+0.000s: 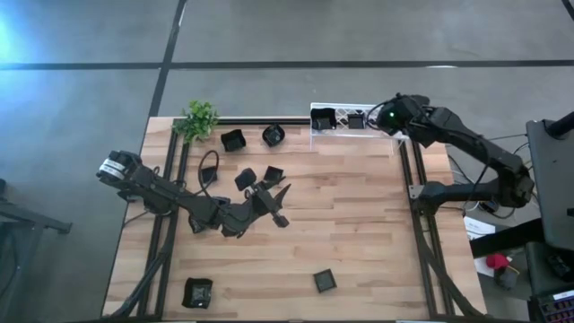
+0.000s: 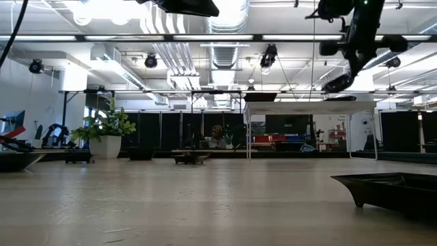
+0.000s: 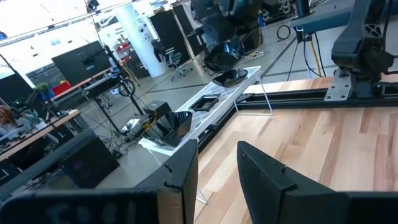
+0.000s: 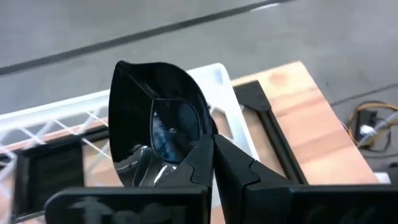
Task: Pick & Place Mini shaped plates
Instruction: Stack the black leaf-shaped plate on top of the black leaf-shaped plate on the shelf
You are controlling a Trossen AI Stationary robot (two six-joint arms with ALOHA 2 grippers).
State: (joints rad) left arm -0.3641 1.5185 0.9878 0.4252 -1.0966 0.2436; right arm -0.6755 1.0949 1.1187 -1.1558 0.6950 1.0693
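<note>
Several small black plates lie on the wooden table: two at the far side [image 1: 233, 139] [image 1: 273, 135], two at mid-table [image 1: 244, 178] [image 1: 272, 173], and two near the front edge [image 1: 197, 292] [image 1: 325, 281]. Two more plates [image 1: 324, 117] [image 1: 356, 119] rest in the white lattice rack [image 1: 341, 133] at the far edge. My right gripper [image 1: 387, 117] hovers over the rack's right end, shut on a black plate [image 4: 155, 118]. My left gripper [image 1: 282, 206] is open and empty, just to the near side of the mid-table plates. My right gripper pinches the black plate's rim [image 4: 186, 163] between its two fingers, at the edge nearest the wrist. The plate is down on top of the rack and stands tilted, with its hollow side facing back toward the wrist camera.
A small green plant [image 1: 198, 119] stands at the far left corner. Black rails run along the table's left [image 1: 170, 224] and right [image 1: 413, 179] sides. Bare wood lies between the mid-table plates and the right rail. In the low view a plate [image 2: 396, 191] lies close at the right.
</note>
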